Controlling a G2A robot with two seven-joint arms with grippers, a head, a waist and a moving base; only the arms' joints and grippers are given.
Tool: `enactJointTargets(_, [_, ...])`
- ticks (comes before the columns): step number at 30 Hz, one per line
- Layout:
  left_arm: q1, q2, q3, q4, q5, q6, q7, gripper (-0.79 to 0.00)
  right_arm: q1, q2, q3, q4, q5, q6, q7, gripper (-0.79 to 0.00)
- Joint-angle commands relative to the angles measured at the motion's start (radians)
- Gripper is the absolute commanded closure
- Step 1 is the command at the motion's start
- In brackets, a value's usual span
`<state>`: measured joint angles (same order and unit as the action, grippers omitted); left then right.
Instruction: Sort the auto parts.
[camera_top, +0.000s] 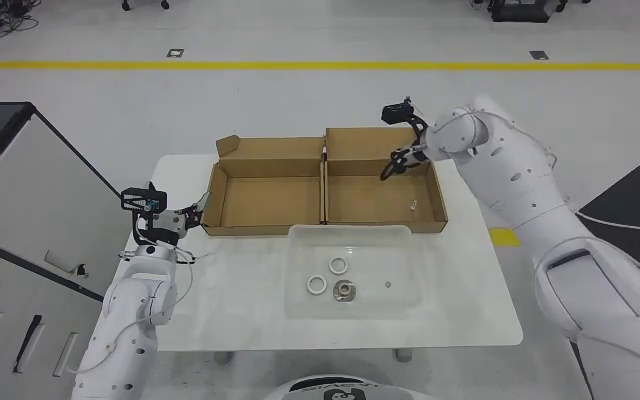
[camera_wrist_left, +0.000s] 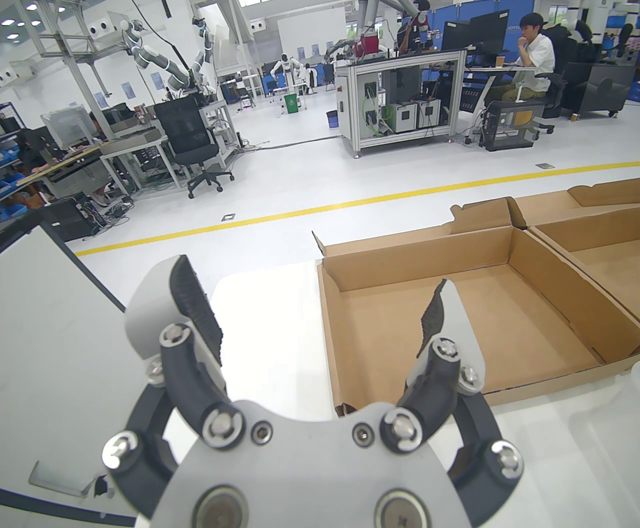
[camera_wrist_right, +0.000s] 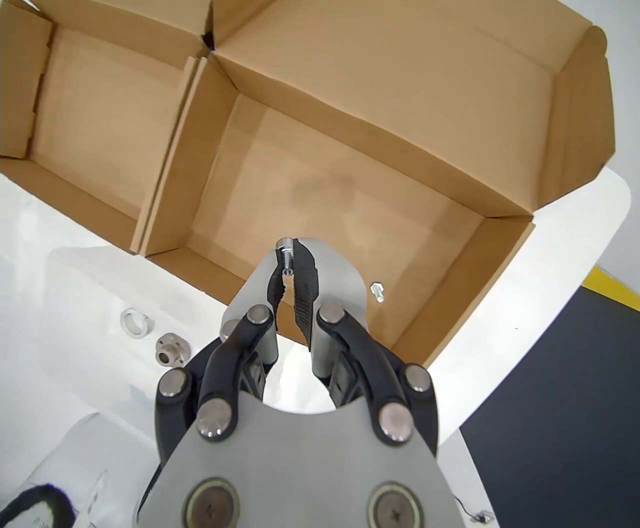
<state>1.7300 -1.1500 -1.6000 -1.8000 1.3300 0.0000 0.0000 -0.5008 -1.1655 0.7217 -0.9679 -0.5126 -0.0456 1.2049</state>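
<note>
My right gripper (camera_wrist_right: 289, 260) is shut on a small silver bolt (camera_wrist_right: 286, 251) and hangs above the right cardboard box (camera_wrist_right: 350, 200); from above it appears over that box (camera_top: 385, 172). Another silver bolt (camera_wrist_right: 377, 291) lies on the floor of the same box (camera_top: 412, 207). In the clear tray (camera_top: 400, 240) sit two white rings (camera_top: 339, 266) (camera_top: 316, 286), a metal flange (camera_top: 345, 290) and a tiny part (camera_top: 387, 283). My left gripper (camera_wrist_left: 315, 305) stands open and holds nothing, off the left side of the left cardboard box (camera_wrist_left: 450, 310), high over the table (camera_top: 195, 213).
The two cardboard boxes (camera_top: 270, 195) stand side by side at the back of the white table (camera_top: 470, 300), with the tray just in front of them. A grey panel (camera_top: 40, 190) leans beside the table's left edge.
</note>
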Motion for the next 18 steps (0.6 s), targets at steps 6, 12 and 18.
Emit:
enactJointTargets(6, [0.000, 0.000, 0.000, 0.000, 0.000, 0.000, 0.000, -0.785, 0.016, -0.041, -0.073, 0.091, -0.042, 0.003, -0.014, 0.000])
enactJointTargets(12, [0.000, 0.000, 0.000, 0.000, 0.000, 0.000, 0.000, -0.785, 0.016, -0.076, -0.124, 0.168, -0.064, 0.004, -0.028, 0.000])
enactJointTargets(18, [0.000, 0.000, 0.000, 0.000, 0.000, 0.000, 0.000, -0.785, 0.005, -0.109, -0.164, 0.226, -0.080, -0.006, -0.040, 0.000])
